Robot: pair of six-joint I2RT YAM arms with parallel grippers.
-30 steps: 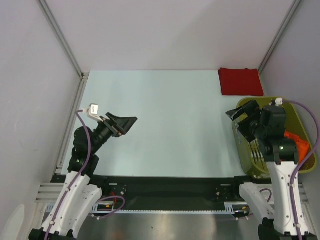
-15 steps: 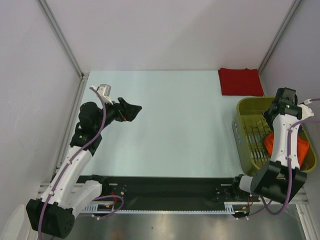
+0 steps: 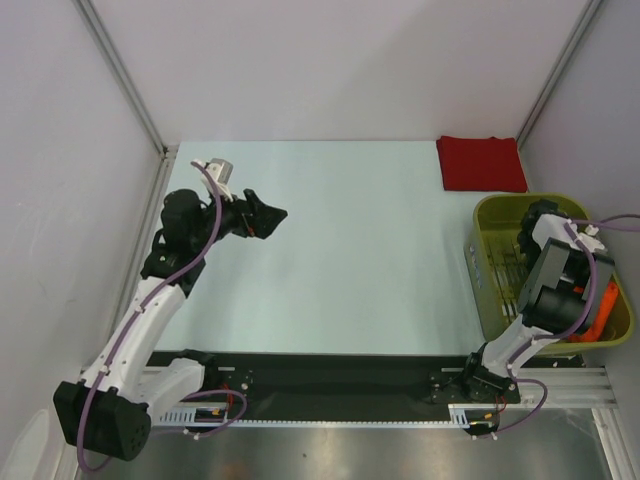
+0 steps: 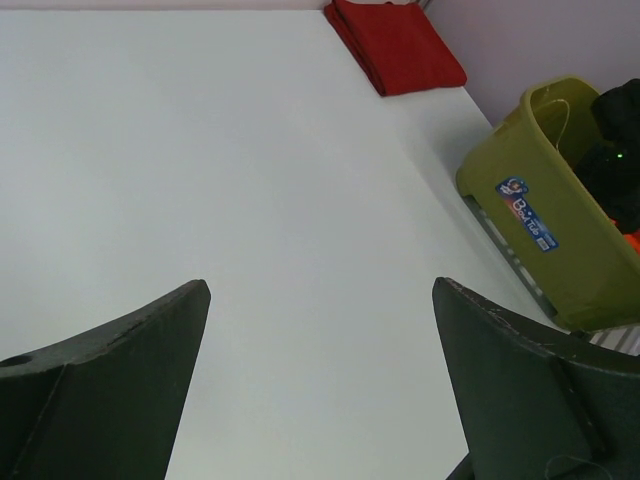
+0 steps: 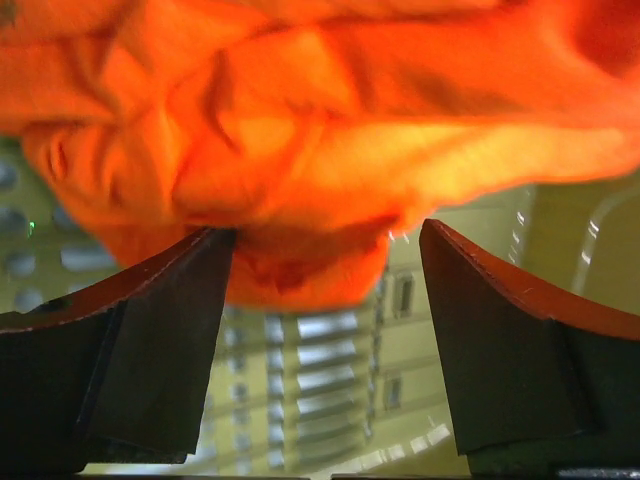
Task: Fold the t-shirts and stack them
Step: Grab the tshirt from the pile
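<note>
The dark red t-shirt (image 3: 481, 163) lies folded into a rectangle at the table's far right corner, also in the left wrist view (image 4: 400, 55). The bright orange t-shirt (image 5: 300, 120) is crumpled inside the olive basket (image 3: 490, 215); only a sliver of the orange t-shirt (image 3: 604, 305) shows from above. My right gripper (image 5: 322, 235) is down in the basket, open, with a hanging fold of orange cloth between its fingertips; the left finger (image 5: 160, 300) touches the cloth. My left gripper (image 3: 265, 215) hovers open and empty over the table's left side.
The basket (image 4: 545, 205) stands against the table's right edge, with slotted walls (image 5: 340, 350) close behind the right fingers. The right arm (image 3: 560, 270) fills most of its opening. A metal frame post runs along the left table edge (image 3: 150, 230).
The right arm has swung over the basket and dipped into it, and its jaws have narrowed a little around the orange cloth. The left arm has shifted slightly toward the far side.
</note>
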